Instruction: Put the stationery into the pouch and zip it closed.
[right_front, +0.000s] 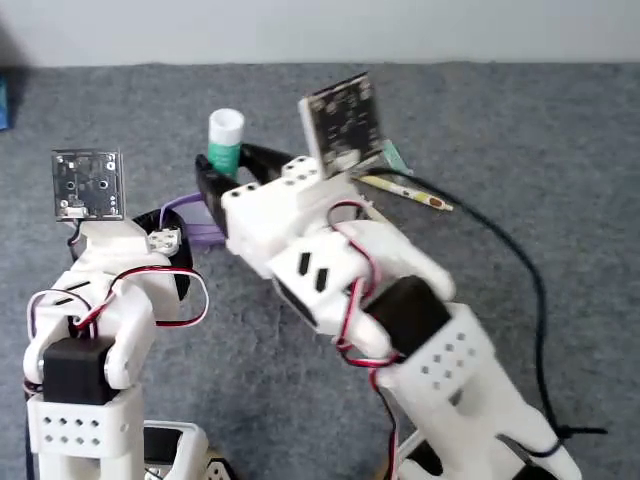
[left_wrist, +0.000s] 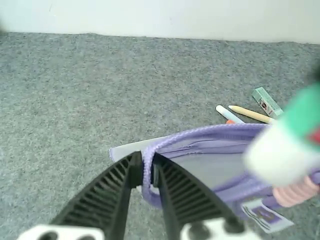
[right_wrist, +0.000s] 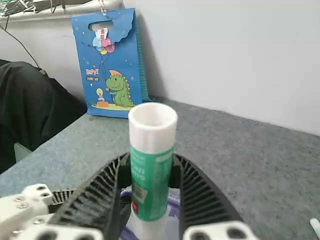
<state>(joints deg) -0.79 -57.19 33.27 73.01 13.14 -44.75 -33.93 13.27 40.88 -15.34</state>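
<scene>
The right tool (right_wrist: 150, 167) is clamping a green and white glue stick (right_wrist: 152, 150) upright between its 2 black fingers, with the stick's white end sticking up above them. In the high view this tool is sitting in the upper middle of the frame, holding the stick just over the purple pouch (right_front: 195, 212). The left tool (left_wrist: 145, 167) is pinching the pouch's zip edge at 1 end, its jaws standing narrow with the purple rim caught between them. The pouch is held up over the grey table (right_front: 520, 130) left of centre in the high view, its mouth gaping open. To the right of the pouch in that view, a cream pencil (right_front: 405, 190) and a green eraser (right_front: 394, 156) are lying loose on the table, near each other. A pale pen (left_wrist: 229, 113) is lying just beside the pencil. A blue gift bag (right_wrist: 114, 60) with a dinosaur on it is leaning against the wall behind the table
</scene>
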